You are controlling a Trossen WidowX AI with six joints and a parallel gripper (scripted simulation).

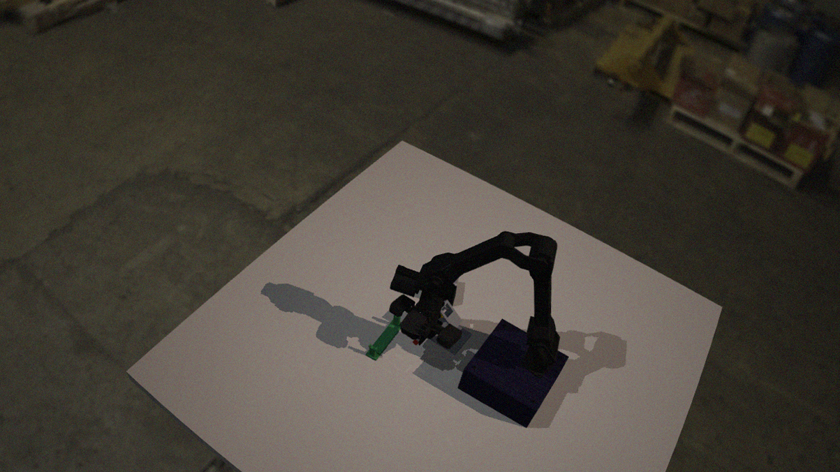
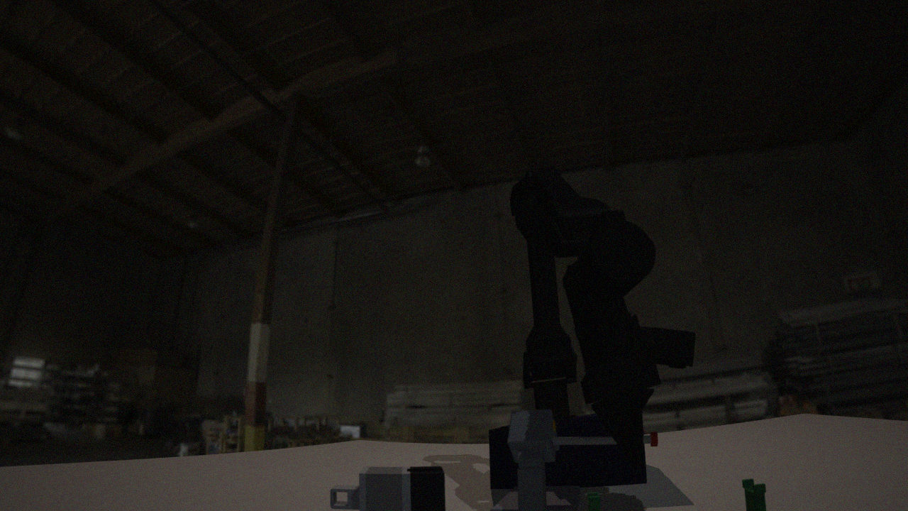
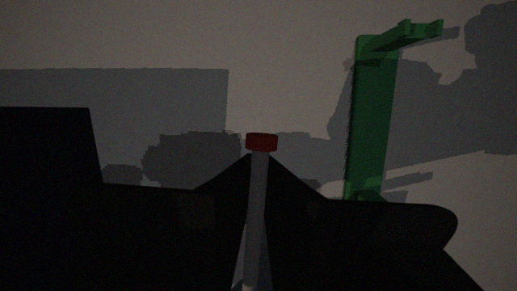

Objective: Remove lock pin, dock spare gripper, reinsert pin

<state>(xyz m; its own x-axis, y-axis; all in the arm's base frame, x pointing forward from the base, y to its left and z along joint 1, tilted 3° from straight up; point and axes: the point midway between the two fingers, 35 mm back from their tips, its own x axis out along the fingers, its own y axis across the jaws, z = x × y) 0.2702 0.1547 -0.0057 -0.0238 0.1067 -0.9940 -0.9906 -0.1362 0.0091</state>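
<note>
The lock pin has a grey shaft (image 2: 584,439) (image 3: 258,186) and a red head (image 1: 416,341) (image 2: 653,438) (image 3: 262,142). My gripper (image 2: 629,444) (image 3: 258,161) is shut on the shaft just behind the head. The shaft lies about level and runs to the grey socket block of the mount (image 2: 532,438); whether its far end is inside the socket is hard to tell. The spare gripper (image 2: 384,489), a grey block with a black part and a square-holed spigot, lies left of the mount in the exterior view. Arm and fingers hide most of the mount in the top view.
A green cradle with upright ends (image 1: 386,338) (image 3: 373,121) (image 2: 754,495) lies on the pale table (image 1: 278,390), close by the gripper. The dark purple base block (image 1: 508,369) carries the arm, on the mount's other side.
</note>
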